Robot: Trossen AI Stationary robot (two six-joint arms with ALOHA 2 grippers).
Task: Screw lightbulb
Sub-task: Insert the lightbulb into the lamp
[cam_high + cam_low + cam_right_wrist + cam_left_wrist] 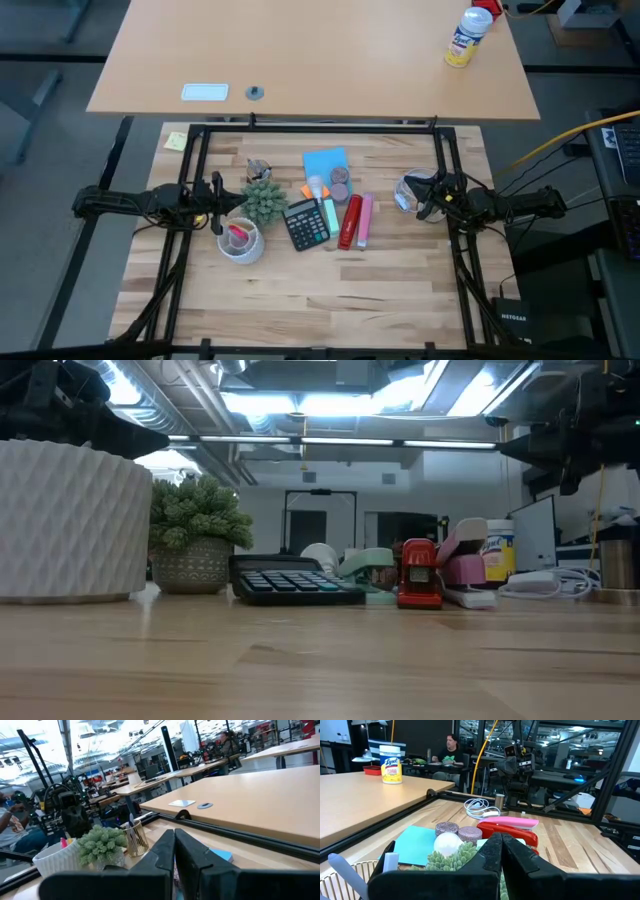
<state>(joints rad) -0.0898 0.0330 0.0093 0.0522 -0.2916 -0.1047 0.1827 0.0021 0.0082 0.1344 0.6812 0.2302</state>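
The small white lightbulb [447, 843] rests on the table in the middle of the clutter, next to two round greyish discs [458, 830] and a blue notepad [325, 161]. It also shows in the high view [317, 186]. My left gripper [216, 205] hovers shut and empty at the left, beside the potted plant [265, 200] and over the white cup [240, 240]. My right gripper [424, 196] hovers shut and empty at the right, over the coiled white cable [408, 190]. Both sets of fingers show closed in the wrist views [501, 843] [174, 841].
A black calculator [307, 222], a red stapler [350, 222] and a pink stapler [365, 220] lie near the bulb. A gold cup [258, 168] stands behind the plant. A wipes canister [465, 38] stands on the far desk. A person [451, 749] sits beyond the table.
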